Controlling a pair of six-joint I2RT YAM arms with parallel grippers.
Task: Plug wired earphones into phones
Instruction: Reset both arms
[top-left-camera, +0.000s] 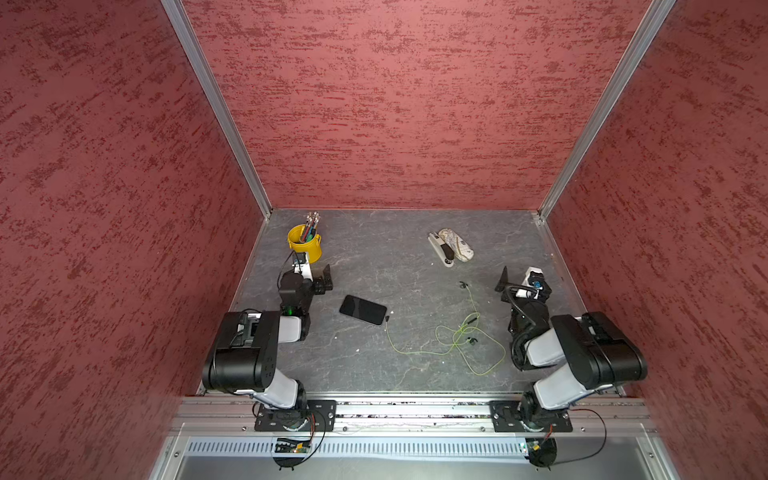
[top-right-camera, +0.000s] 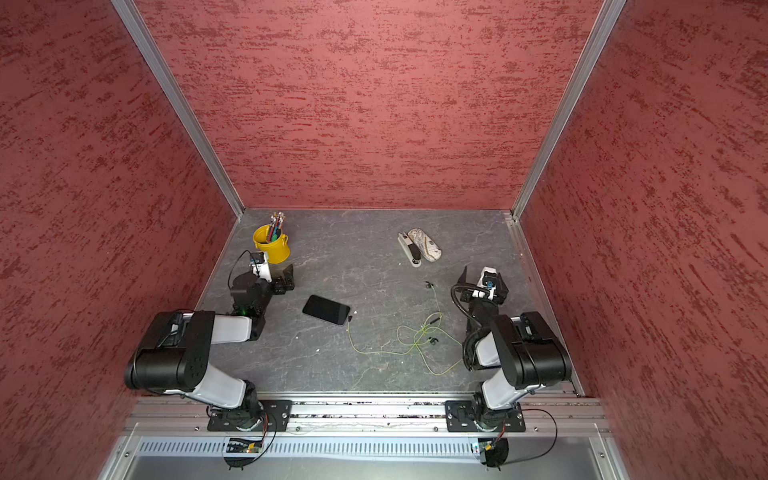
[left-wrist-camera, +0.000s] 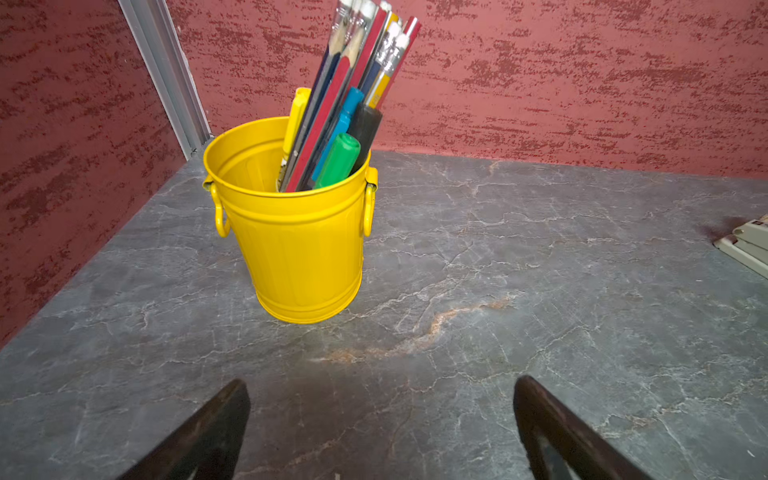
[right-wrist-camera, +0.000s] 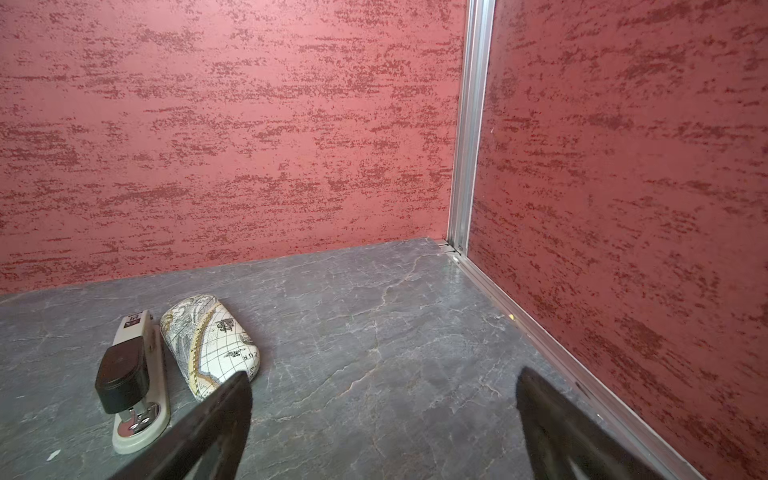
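The black phone (top-left-camera: 363, 310) (top-right-camera: 326, 309) lies flat, screen up, mid-table in both top views. The yellow-green earphone cable (top-left-camera: 457, 337) (top-right-camera: 417, 340) loops loosely to its right, with one black earbud (top-left-camera: 463, 285) farther back and another (top-left-camera: 472, 340) in the tangle. The small black plug (top-left-camera: 387, 318) (top-right-camera: 350, 319) rests right at the phone's right end; whether it sits in the port I cannot tell. My left gripper (top-left-camera: 323, 277) (left-wrist-camera: 380, 386) is open and empty, left of the phone. My right gripper (top-left-camera: 521, 276) (right-wrist-camera: 382, 378) is open and empty, right of the cable. Neither wrist view shows phone or earphones.
A yellow bucket of pens and pencils (top-left-camera: 305, 246) (left-wrist-camera: 299, 232) stands at the back left, just beyond my left gripper. A white-and-black stapler (top-left-camera: 442, 249) (right-wrist-camera: 133, 382) and a map-print glasses case (top-left-camera: 457, 244) (right-wrist-camera: 212, 345) lie at the back right. Red walls enclose three sides.
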